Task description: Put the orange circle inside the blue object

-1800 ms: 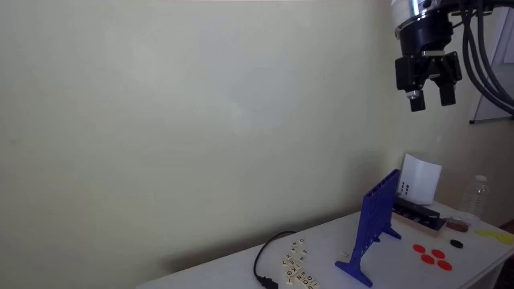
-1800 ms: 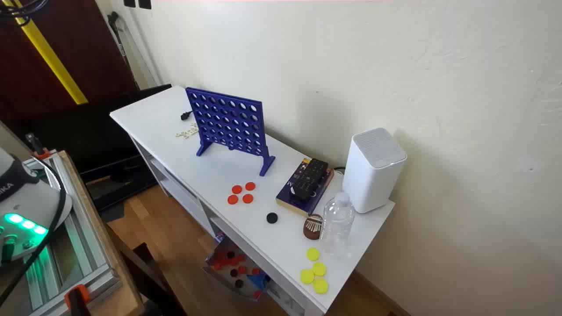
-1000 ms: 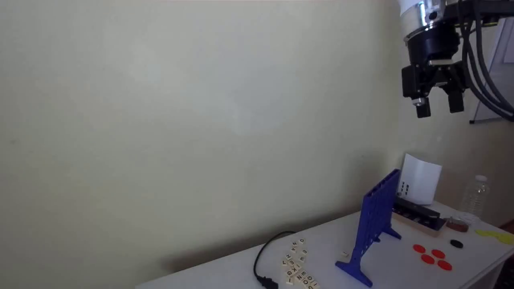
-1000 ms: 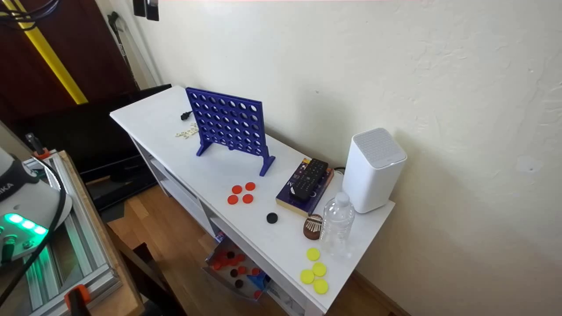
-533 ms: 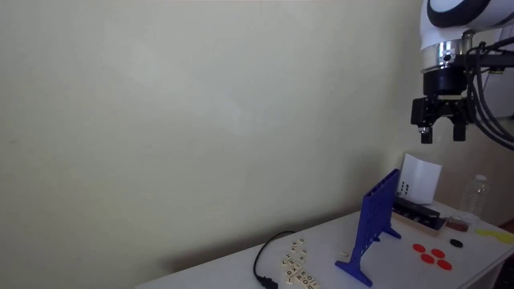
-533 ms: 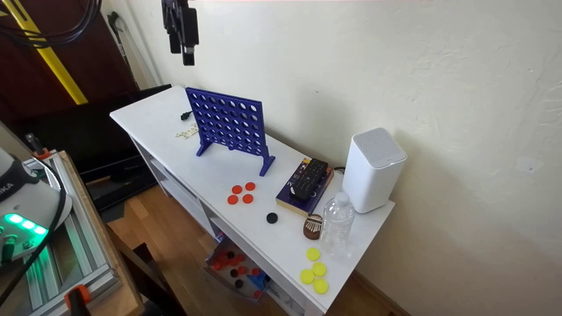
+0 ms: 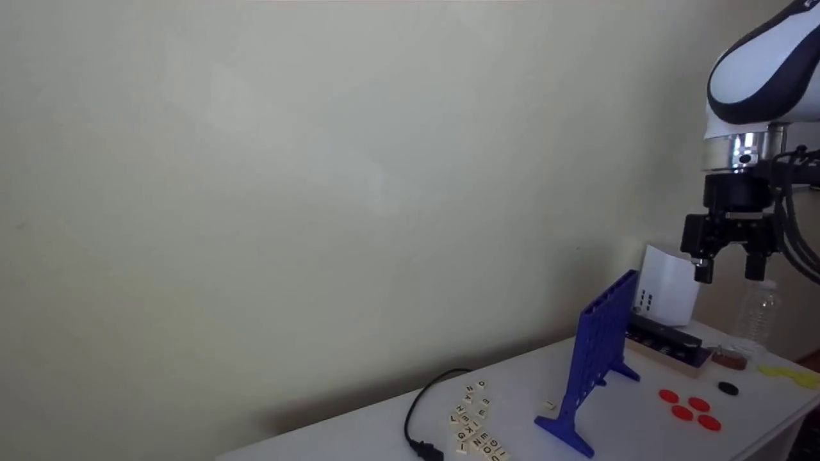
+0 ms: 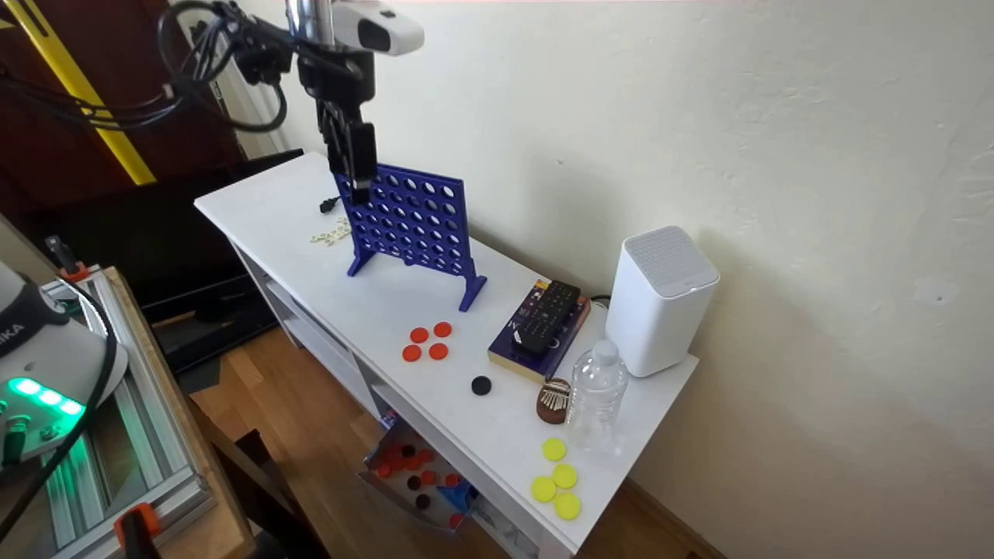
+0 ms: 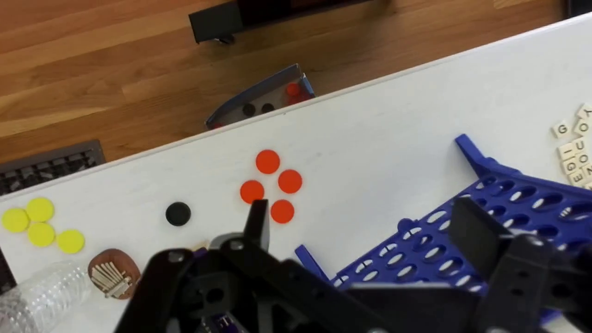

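The robot's black gripper (image 7: 729, 275) hangs in the air above the white tabletop (image 8: 388, 295), pointing down, and from here I can see its two fingers (image 9: 259, 219) standing wide apart.

In an exterior view the blue panel (image 7: 596, 339) stands upright on the tabletop; from it, the gripper hangs toward two o'clock and four orange discs (image 7: 709, 422) lie toward four, flat on the surface and apart from the panel. They make a close group with slim gaps between them.

I take that group as the middle of the clock in the wrist view. The blue panel sits between three and four o'clock, and letter tiles (image 9: 570, 164) lie near three, farther out. A black disc (image 9: 178, 213) rests between eight and nine, with yellow discs (image 9: 40, 210) beyond it, close to nine. Toward eight are a brown thumb piano (image 9: 113, 273) and a clear bottle (image 9: 46, 293). At twelve, past the tabletop's edge and lower down, an open box (image 9: 255, 92) holds red and black pieces (image 9: 249, 109).

In an exterior view, a remote control (image 8: 547, 310) lies on a book (image 8: 554, 346) at three o'clock from the orange discs, a tall white device (image 8: 660, 310) stands beyond them a little before three, and the gripper covers part of the blue panel's corner between ten and eleven.
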Action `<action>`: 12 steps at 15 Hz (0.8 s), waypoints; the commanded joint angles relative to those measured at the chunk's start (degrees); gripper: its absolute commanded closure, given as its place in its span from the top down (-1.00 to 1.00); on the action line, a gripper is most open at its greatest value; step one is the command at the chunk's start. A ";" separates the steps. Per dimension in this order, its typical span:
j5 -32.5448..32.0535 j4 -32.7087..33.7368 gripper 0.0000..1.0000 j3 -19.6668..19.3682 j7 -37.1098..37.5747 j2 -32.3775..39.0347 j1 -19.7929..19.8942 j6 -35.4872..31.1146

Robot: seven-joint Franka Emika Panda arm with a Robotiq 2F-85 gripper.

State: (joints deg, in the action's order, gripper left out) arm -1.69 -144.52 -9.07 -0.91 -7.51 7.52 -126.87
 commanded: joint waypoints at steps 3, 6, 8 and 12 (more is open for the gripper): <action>1.28 -2.82 1.00 -4.69 -4.19 6.76 4.66 -6.40; 0.28 -2.47 1.00 -5.06 -3.38 7.08 5.34 -4.89; 0.38 -2.12 1.00 -5.84 -4.21 9.25 6.28 -5.18; 0.44 -1.81 1.00 -5.72 -4.22 10.06 6.22 -5.27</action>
State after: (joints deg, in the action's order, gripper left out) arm -1.20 -146.40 -15.13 -5.19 2.58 13.39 -132.29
